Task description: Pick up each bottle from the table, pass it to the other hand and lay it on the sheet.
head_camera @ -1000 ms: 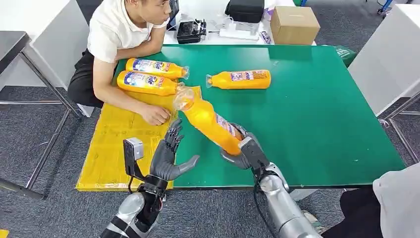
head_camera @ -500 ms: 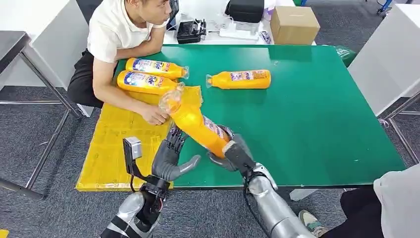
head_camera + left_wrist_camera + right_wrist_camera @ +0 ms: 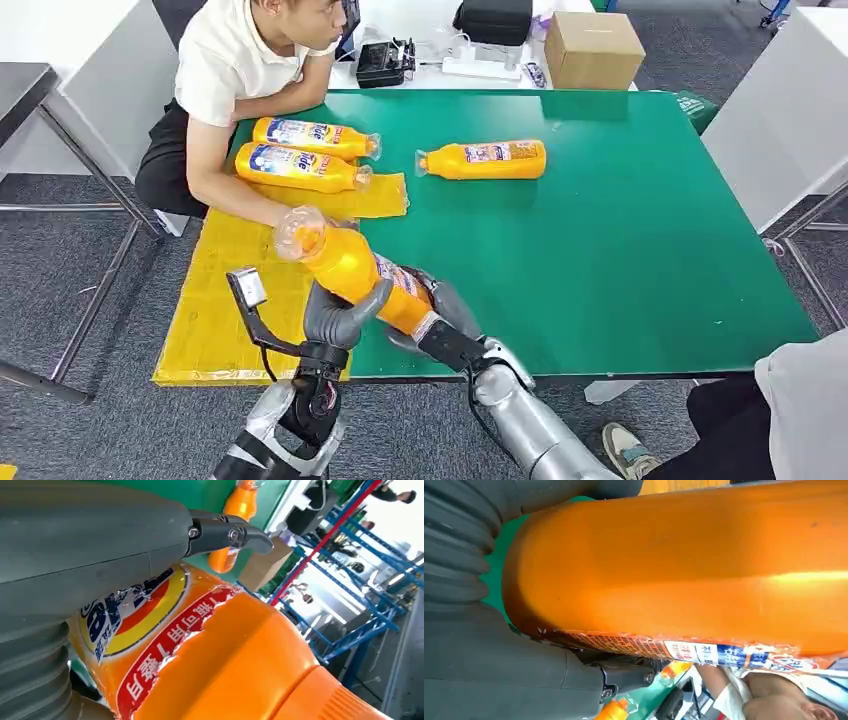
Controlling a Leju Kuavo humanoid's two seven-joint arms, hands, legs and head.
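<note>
The right hand (image 3: 440,318) grasps one bottle against the open left hand (image 3: 338,315) mid-handover; two bottles (image 3: 300,152) lie by the sheet (image 3: 225,300), one (image 3: 485,159) waits.

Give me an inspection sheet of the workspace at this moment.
Surface: green table, yellow sheet along its left side.
Job's things: held bottle tilted in the air; two bottles lying at the sheet's far end; one bottle lying on the green.
Clutter: nothing seen.
Hands: left hand is open against the held bottle; right hand grips it.
Cables: cable along the right arm.
Surroundings: person's arm resting on the sheet; cardboard box beyond.
</note>
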